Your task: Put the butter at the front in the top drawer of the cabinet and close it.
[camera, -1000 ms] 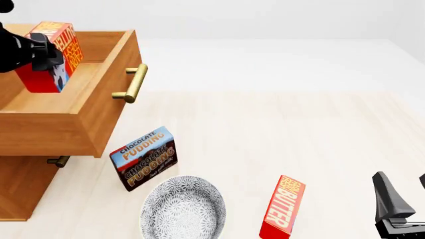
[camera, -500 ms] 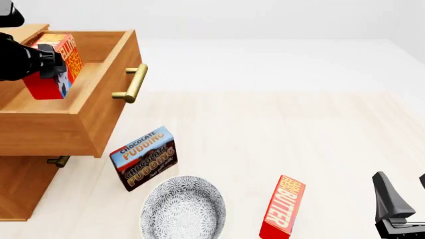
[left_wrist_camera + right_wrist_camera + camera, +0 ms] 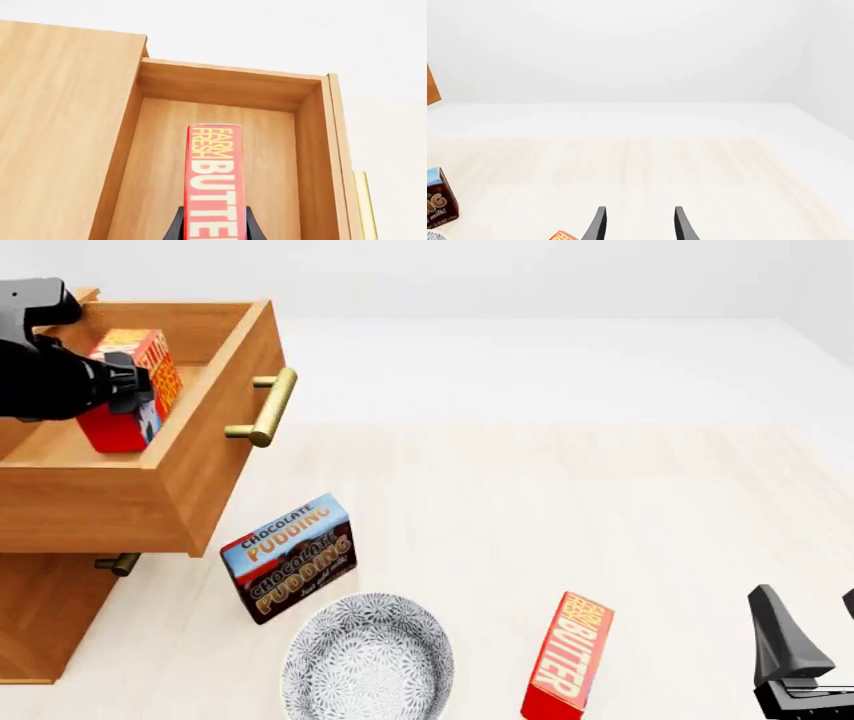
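The butter [image 3: 158, 365], a red carton with an orange lettered face, stands upright inside the open top drawer [image 3: 214, 445] of the cabinet [image 3: 40, 610]. My left gripper [image 3: 120, 380] is shut on it from the left. In the left wrist view the butter [image 3: 212, 175] sits between the dark fingers of my left gripper [image 3: 213, 222], above the drawer floor [image 3: 160, 165]. I cannot tell whether the carton touches the floor. My right gripper [image 3: 811, 630] stands open and empty at the front right, with nothing between its fingers in its own view [image 3: 640, 222].
The drawer's brass handle [image 3: 267, 408] juts toward the table. A chocolate pudding box [image 3: 290, 557] stands below the drawer front, with a patterned bowl [image 3: 367, 658] beside it. A second butter carton [image 3: 570, 655] lies at the front, left of my right gripper.
My left gripper has carried the butter down and slightly right, from above the drawer's rim to inside the drawer. The right arm has not moved.
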Tool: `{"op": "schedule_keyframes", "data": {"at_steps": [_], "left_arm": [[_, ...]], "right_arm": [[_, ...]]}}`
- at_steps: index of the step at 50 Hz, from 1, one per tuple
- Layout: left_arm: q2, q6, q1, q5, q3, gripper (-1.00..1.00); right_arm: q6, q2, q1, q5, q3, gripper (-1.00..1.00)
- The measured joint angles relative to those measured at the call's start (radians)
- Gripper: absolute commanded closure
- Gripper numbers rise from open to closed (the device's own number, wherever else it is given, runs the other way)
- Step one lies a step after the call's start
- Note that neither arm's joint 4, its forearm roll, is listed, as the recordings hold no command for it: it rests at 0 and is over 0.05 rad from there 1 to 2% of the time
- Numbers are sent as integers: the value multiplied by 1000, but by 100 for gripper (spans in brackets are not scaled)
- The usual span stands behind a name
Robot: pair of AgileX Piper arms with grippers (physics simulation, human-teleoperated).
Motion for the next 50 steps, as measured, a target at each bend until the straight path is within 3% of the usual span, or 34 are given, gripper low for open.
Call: {"op": "schedule_keyframes", "data": {"at_steps": [28, 29, 50], "left_arm": [[-1, -25, -1, -83, 42, 100], [-1, -25, -1, -85, 43, -100], [-1, -8, -15, -64, 54, -100]], "right_arm": [[0, 0, -1, 0, 0, -100], [0, 0, -1, 0, 0, -100], [0, 0, -1, -1, 1, -100]]}}
